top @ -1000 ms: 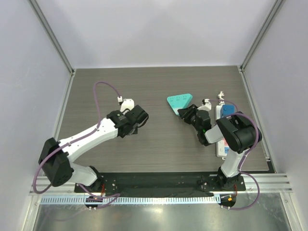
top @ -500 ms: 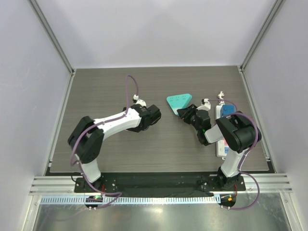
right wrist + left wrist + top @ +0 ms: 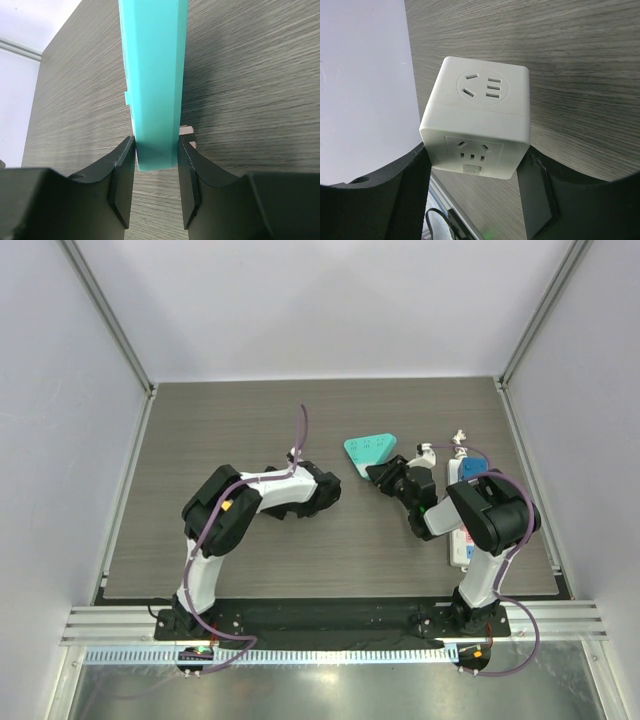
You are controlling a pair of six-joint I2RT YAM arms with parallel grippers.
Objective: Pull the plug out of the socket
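The table (image 3: 200, 440) under me is dark grey wood grain, boxed in by pale blank walls (image 3: 330, 310) with slanted metal posts (image 3: 110, 320) at the corners, and my 2 bases are bolted to a black rail (image 3: 330, 615) on the near side. The socket (image 3: 460, 548) lies lengthwise from near to far beneath my right forearm. Only its white left edge, a blue part (image 3: 473, 471) toward its far end, and red and blue parts toward its near end show, so I cannot tell what sits in the rest of its row. My right arm folds back over the socket and reaches left of its far end, the wrist low to the wood. There my right gripper (image 3: 156, 155) is clamped on the near corner of a teal triangular piece (image 3: 368, 449), both pads (image 3: 122, 175) pressed flat against its sides. This piece lies just left of the socket's far end. My left arm bends sharply at the elbow and stretches toward the socket but stops well to its left, a purple cable (image 3: 300, 430) arching above the wrist. My left gripper (image 3: 474, 165) squeezes a white cube adapter (image 3: 480, 115), the 2 black fingers (image 3: 410, 190) tight on opposite faces, outlet faces turned toward my wrist camera, the cube well apart from the socket.
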